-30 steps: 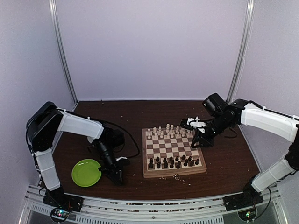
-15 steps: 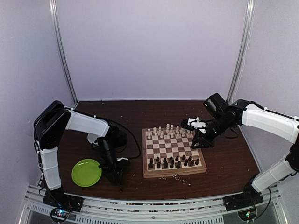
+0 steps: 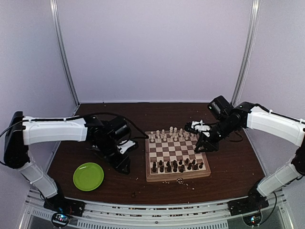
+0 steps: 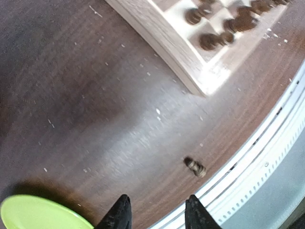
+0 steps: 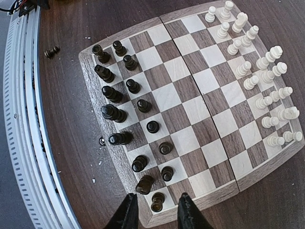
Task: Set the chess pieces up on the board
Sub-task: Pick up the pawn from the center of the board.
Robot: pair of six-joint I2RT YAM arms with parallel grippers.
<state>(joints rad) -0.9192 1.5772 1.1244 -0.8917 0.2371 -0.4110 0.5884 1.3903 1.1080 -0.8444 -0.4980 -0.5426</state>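
One board point(image 5: 190, 109), one green plate point(image 3: 88, 176), sixteen dark chess pieces point(image 5: 113, 113) and roughly sixteen cream ones point(image 5: 239, 20).

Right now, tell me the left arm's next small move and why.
Probably shift the left gripper toward the stray dark piece and lower over it. That piece lies on its side on the table, off the board near the front rail, and the gripper hangs open and empty nearby.

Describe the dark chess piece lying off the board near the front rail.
The stray dark piece is a tiny brown wooden chessman, lying on its side on the dark table, between the board corner and the white front rail. Its type is too small to tell. Only the table touches it; the open left tool hangs above, offset, holding nothing.
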